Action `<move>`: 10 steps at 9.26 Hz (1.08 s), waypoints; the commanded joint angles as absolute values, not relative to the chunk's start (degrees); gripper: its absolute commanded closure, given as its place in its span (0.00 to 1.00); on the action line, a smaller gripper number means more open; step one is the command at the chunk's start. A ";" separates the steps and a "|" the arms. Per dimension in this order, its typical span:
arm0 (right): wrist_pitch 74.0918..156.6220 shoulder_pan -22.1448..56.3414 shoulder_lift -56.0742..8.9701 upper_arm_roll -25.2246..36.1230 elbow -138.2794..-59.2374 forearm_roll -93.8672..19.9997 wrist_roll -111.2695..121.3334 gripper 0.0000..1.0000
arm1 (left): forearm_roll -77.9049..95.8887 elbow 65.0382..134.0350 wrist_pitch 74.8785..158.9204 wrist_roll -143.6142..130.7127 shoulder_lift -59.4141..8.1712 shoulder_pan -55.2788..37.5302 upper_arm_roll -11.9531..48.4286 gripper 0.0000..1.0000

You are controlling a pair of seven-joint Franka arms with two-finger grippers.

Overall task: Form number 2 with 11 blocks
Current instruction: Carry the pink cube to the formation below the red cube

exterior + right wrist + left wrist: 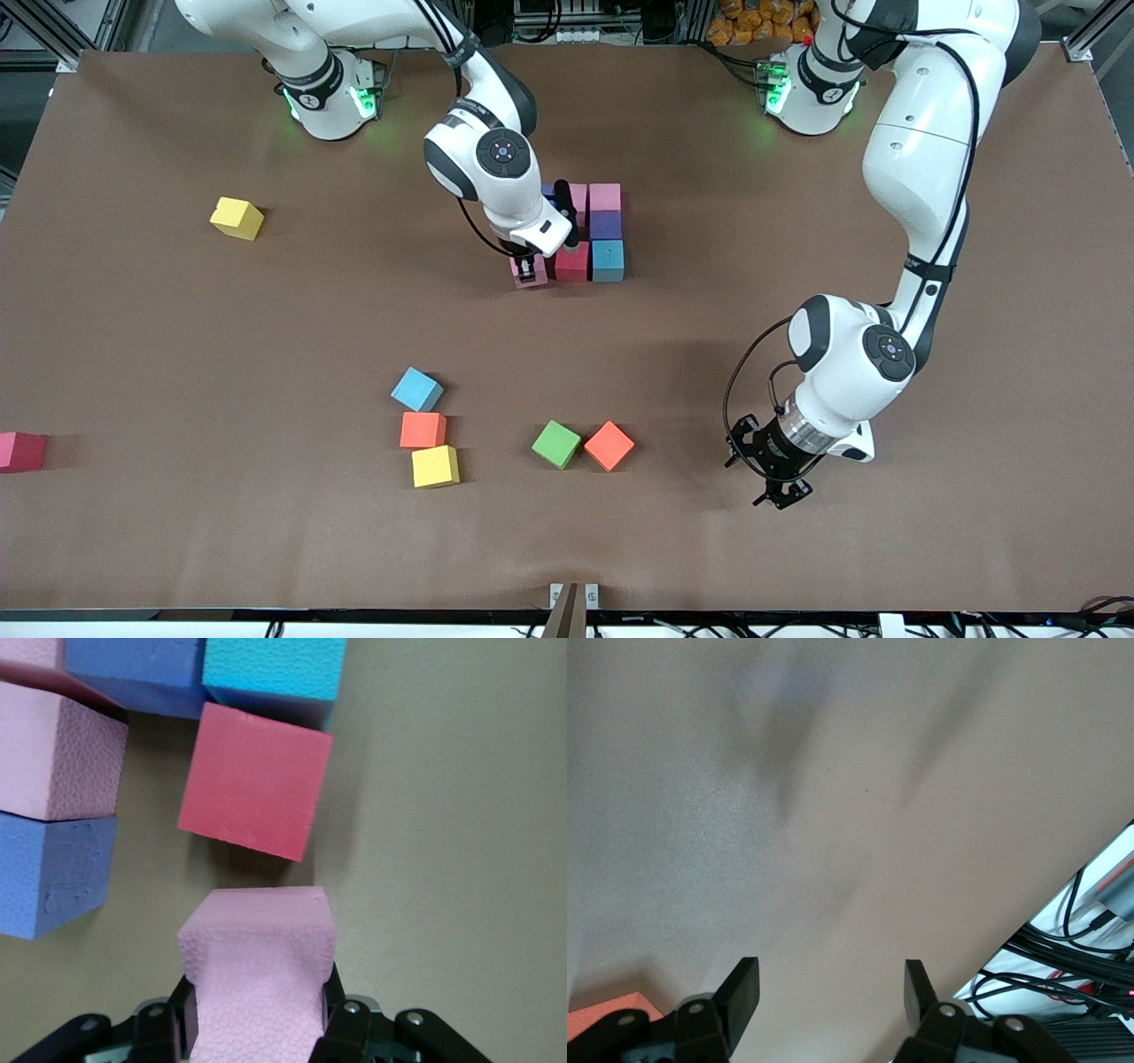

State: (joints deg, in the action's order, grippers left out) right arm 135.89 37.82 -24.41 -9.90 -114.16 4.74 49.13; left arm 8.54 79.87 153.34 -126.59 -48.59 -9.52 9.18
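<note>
You see 2 white arms over a brown table. The right gripper pinches a pink cube between its fingers, low at the partly built number 2, just beside its red cube on the side toward the right arm's end of the table. In the right wrist view the pink cube sits squeezed between both fingers, close to the red cube, with a gap between them.

The cluster so far holds a light blue cube beside the red one, a purple cube above that in the front view, and 2 pink cubes in the row farthest from the front camera.

The left gripper waits over bare table toward the left arm's end, its fingers spread apart with nothing between them.

Loose cubes lie nearer the front camera: a second light blue cube, an orange cube and a yellow cube close together, then a green cube next to another orange cube. Another yellow cube and a dark pink cube lie toward the right arm's end.
</note>
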 commanded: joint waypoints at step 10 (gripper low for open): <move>138.42 38.85 -25.31 -11.78 -116.10 7.02 40.61 1.00 | 9.84 79.80 154.25 -127.35 -48.87 -9.93 8.88 0.26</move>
State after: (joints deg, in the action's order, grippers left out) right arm 136.92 38.71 -25.00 -11.38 -115.47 4.98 43.08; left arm 8.54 79.89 153.34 -126.98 -48.68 -9.59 9.18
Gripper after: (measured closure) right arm 0.445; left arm 0.256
